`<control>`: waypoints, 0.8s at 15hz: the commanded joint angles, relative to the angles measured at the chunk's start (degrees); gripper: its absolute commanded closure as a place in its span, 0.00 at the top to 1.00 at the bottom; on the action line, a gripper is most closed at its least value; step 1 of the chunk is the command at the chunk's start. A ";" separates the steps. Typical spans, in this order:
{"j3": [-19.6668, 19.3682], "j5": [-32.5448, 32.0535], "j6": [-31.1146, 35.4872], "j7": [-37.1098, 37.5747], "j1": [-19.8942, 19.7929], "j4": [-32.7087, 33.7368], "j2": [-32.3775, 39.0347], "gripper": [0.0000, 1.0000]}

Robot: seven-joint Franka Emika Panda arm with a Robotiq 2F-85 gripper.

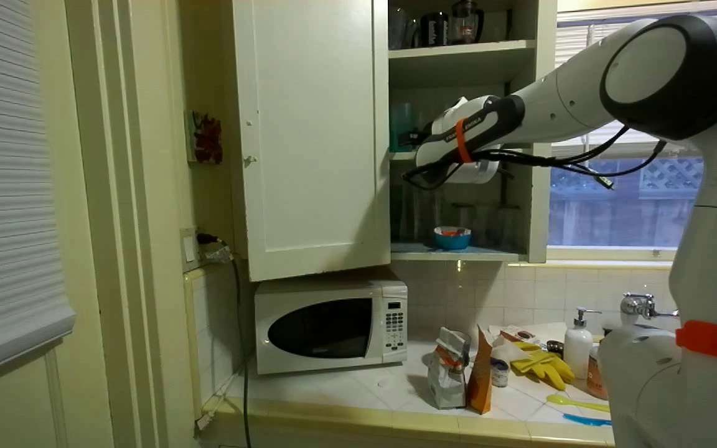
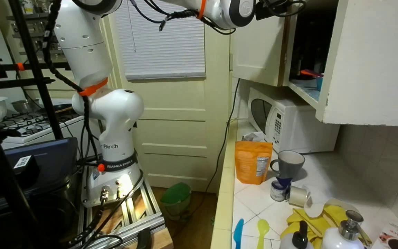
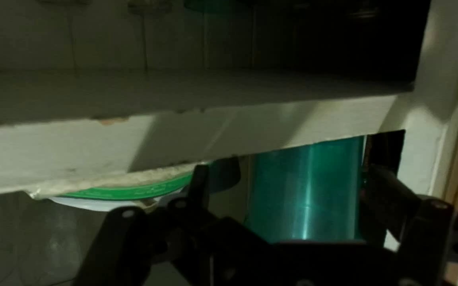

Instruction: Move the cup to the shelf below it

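The wrist view stands upside down. In it a tall teal see-through cup [image 3: 306, 194] stands between the fingers of my gripper [image 3: 290, 174], which is open around it. A gap shows on the image-left side of the cup; whether the other finger touches it cannot be told in the dark. The cup [image 1: 401, 124] sits upright on the middle board at the cupboard's door side. The middle board's front edge [image 3: 213, 139] hides its base in the wrist view. Below, the shelf [image 1: 489, 256] is the lowest white board, its front edge [image 2: 303, 92] also in an exterior view.
A blue bowl [image 1: 452, 238] with something orange in it stands on the lowest shelf. The open cupboard door [image 1: 315, 137] is to the left. Green-rimmed dishware [image 3: 133, 191] lies beside the cup. Below are a microwave [image 1: 333, 326] and a grey mug [image 2: 288, 166].
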 commanded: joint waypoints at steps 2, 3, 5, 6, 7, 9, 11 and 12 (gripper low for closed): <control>-6.33 1.22 -3.69 1.14 6.01 4.46 1.74 1.00; -7.54 1.36 -4.21 1.18 7.07 5.03 1.84 1.00; -9.91 1.60 -5.27 1.06 9.24 5.87 2.32 1.00; -11.09 1.67 -6.08 0.93 10.51 6.25 2.35 1.00; -12.20 1.68 -6.67 0.77 11.68 6.55 2.55 1.00; -14.41 1.75 -7.37 0.64 14.19 7.10 2.79 1.00; -16.50 1.59 -8.01 0.30 16.86 7.56 2.57 1.00; -17.52 1.59 -8.17 0.29 17.93 7.78 2.74 1.00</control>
